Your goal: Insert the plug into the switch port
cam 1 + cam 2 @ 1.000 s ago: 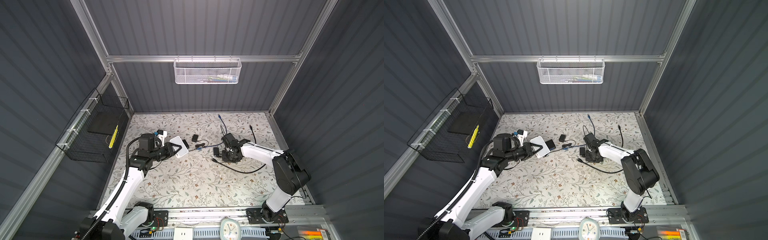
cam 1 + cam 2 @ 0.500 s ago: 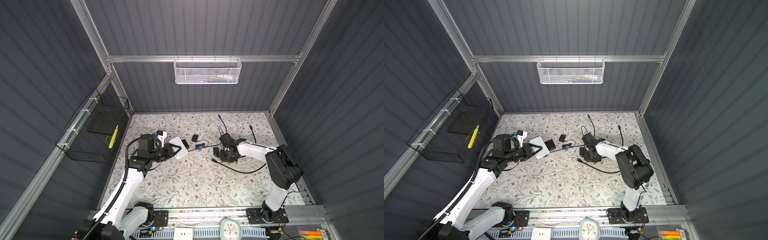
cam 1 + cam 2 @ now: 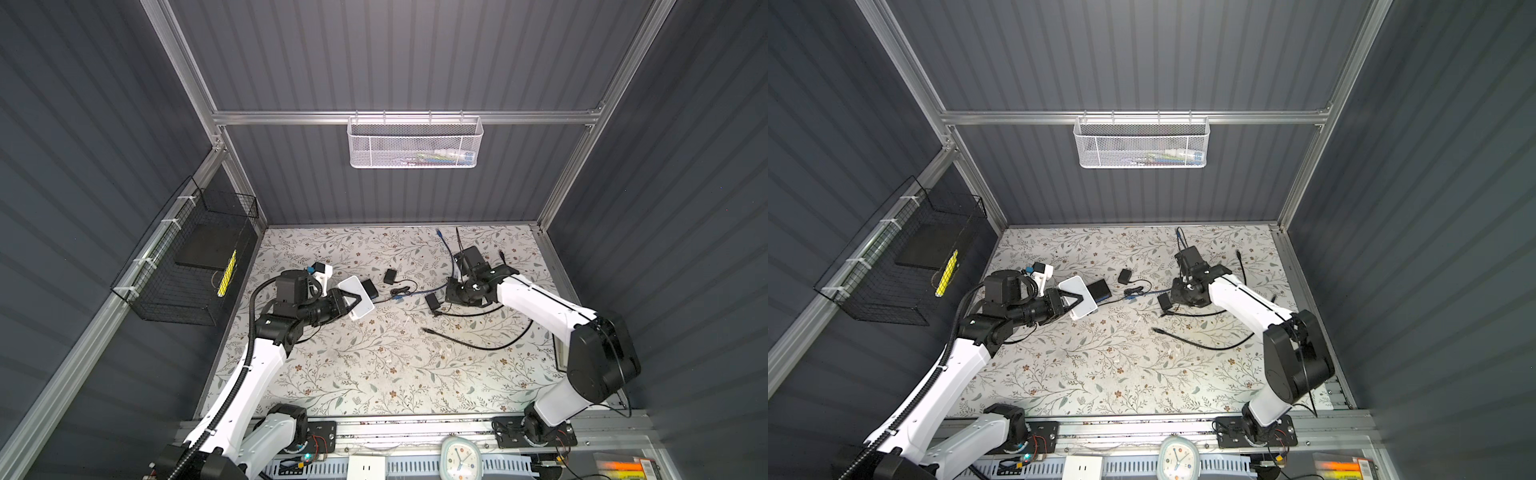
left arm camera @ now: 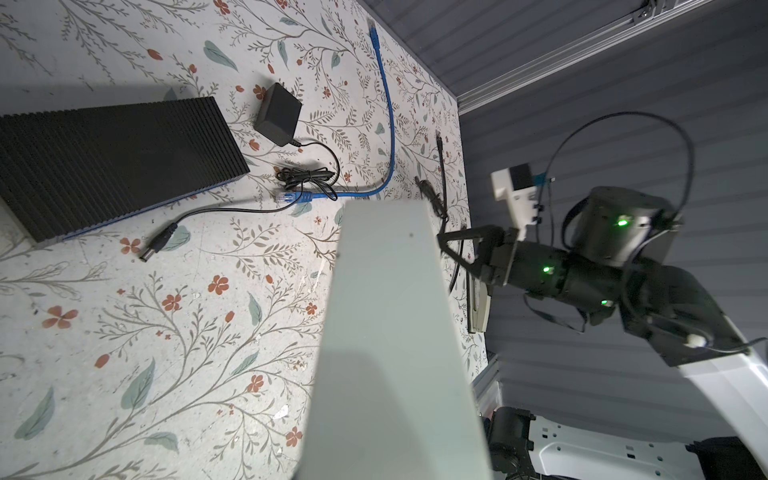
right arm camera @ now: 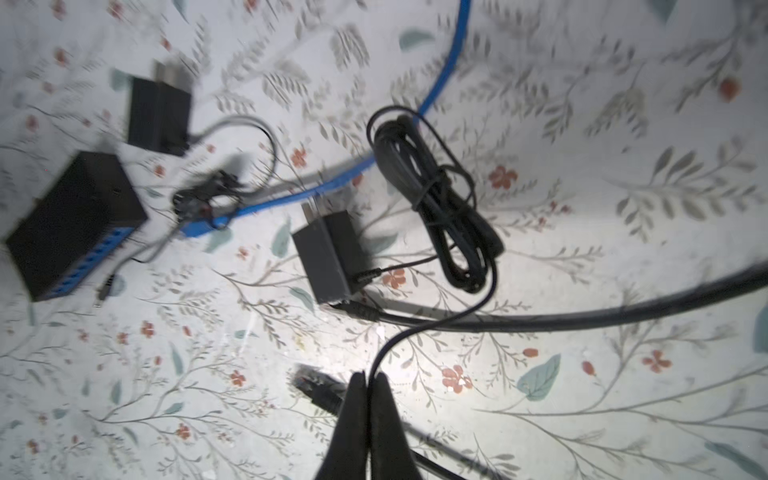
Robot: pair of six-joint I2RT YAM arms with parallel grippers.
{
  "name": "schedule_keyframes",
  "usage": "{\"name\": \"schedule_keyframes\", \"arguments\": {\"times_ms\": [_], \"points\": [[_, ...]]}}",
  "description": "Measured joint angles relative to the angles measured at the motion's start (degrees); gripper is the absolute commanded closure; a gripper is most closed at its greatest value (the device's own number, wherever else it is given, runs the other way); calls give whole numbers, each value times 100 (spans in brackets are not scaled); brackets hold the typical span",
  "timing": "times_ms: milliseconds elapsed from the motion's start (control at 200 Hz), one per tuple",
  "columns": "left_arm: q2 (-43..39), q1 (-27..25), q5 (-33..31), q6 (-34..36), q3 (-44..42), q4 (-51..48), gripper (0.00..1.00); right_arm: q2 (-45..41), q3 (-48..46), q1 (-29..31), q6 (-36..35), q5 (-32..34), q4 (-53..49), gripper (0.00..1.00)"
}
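Dark grey ribbed wall panels (image 3: 415,54) close the cell on three sides, held by silver aluminium frame bars (image 3: 291,117). A white metal mesh basket (image 3: 374,145) hangs on the back bar, and a black wire basket (image 3: 174,305) hangs on the left wall. The floor is a pale sheet printed with leaves and small flowers (image 3: 374,374). A pale green clock (image 3: 459,459) stands at the front edge.

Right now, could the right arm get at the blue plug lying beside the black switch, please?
Probably yes: the blue plug lies in the open, close to the right tool. That tool is shut, though, seemingly pinching a thin black wire, so it would have to let go first.
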Motion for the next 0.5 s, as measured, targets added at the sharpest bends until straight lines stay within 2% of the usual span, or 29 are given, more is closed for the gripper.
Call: {"name": "schedule_keyframes", "arguments": {"times_ms": [500], "points": [[0, 0, 0, 4, 299, -81, 100, 103, 2509, -538, -629, -98, -767, 99]]}}
